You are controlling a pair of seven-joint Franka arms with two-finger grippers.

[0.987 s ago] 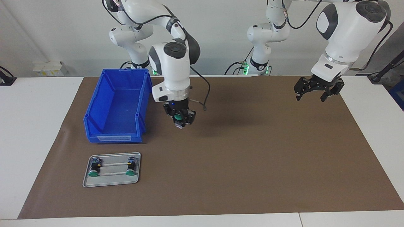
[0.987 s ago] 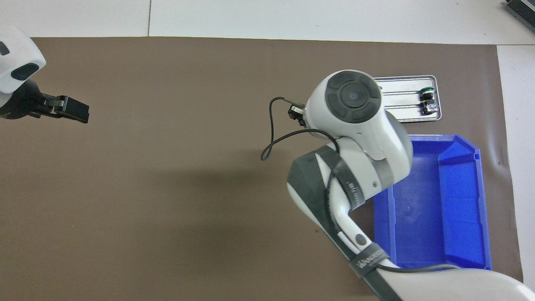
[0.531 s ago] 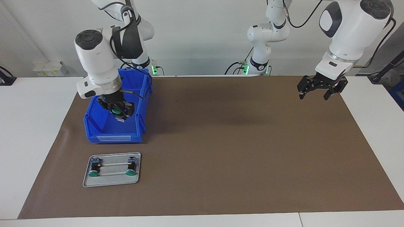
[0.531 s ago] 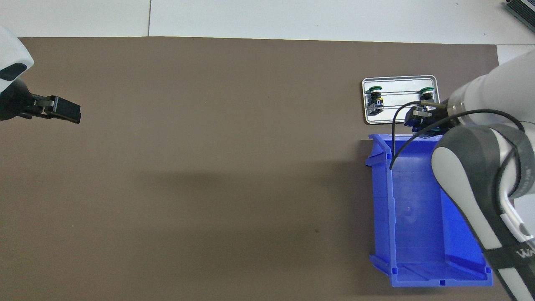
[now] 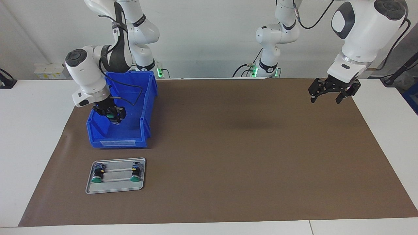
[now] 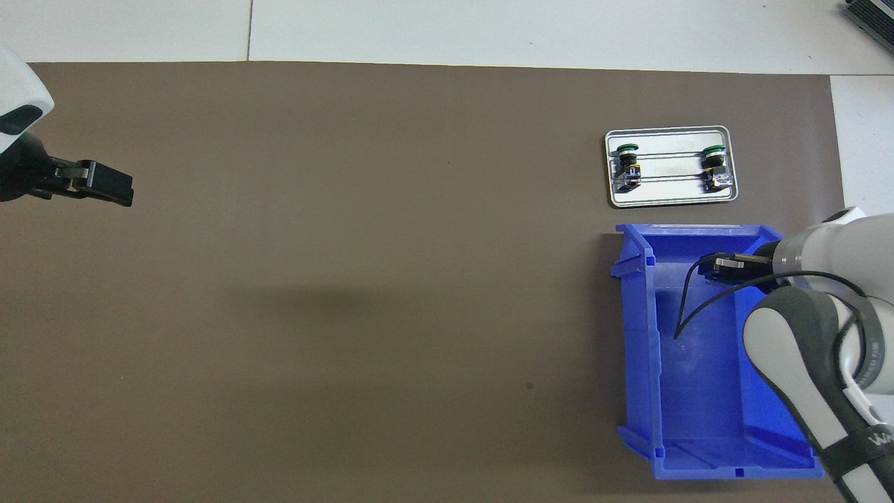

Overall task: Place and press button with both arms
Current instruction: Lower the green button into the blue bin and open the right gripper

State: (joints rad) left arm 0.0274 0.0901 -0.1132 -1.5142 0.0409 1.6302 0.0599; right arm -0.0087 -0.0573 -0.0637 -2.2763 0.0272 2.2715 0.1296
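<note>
Brown mat (image 5: 228, 156): right hand (image 5: 111, 115) grips one button (image 5: 111, 115); left hand (image 5: 333, 89) open; two on tray (image 5: 115, 187).

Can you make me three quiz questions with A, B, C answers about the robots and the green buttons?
1. Where is the right hand?
A. over the blue bin
B. over the tray
C. over the bare mat

2. How many buttons lie on the tray?
A. none
B. two
C. five

3. What is the left hand doing?
A. pressing a button
B. holding the bin
C. hanging empty over the mat

Answers:
1. A, the facing view shows the right hand inside the bin's outline.
2. B, one button and another button, green caps on both.
3. C, its fingers are spread with nothing between them, while the right hand grips the held button.
</note>
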